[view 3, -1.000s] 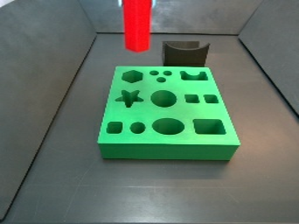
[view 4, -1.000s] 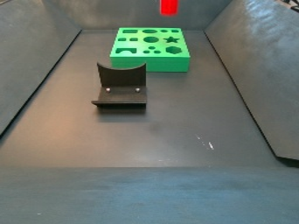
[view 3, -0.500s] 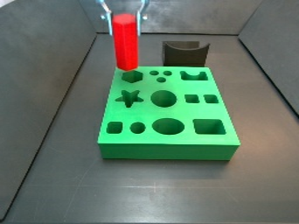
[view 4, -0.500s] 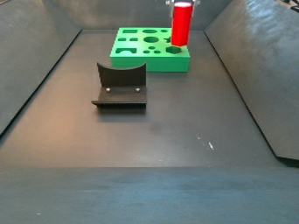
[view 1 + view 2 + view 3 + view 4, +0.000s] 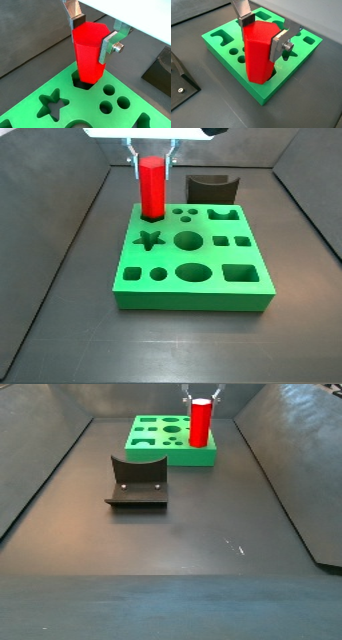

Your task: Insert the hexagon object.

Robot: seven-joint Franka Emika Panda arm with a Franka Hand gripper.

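The hexagon object, a tall bright red peg (image 5: 152, 186), stands upright with its lower end just above the hexagonal hole at a far corner of the green block (image 5: 214, 256). My gripper (image 5: 152, 160) is shut on the peg's upper part. In both wrist views the silver fingers (image 5: 108, 44) (image 5: 246, 21) press two opposite sides of the peg (image 5: 88, 55) (image 5: 258, 55), which is still above the hole in the block (image 5: 60, 107) (image 5: 218, 37). In a side view the peg (image 5: 201, 422) stands at the block's (image 5: 163, 436) right corner under the gripper (image 5: 201, 398).
The dark fixture (image 5: 136, 482) stands on the floor beside the green block, seen behind it in a side view (image 5: 211, 188). It also shows in both wrist views (image 5: 160, 75) (image 5: 181, 87). Other shaped holes, among them a star (image 5: 148, 239), are open. Grey walls enclose the floor.
The gripper has come down with the red peg from high above the block. The peg's lower end now is just above the hexagonal hole.
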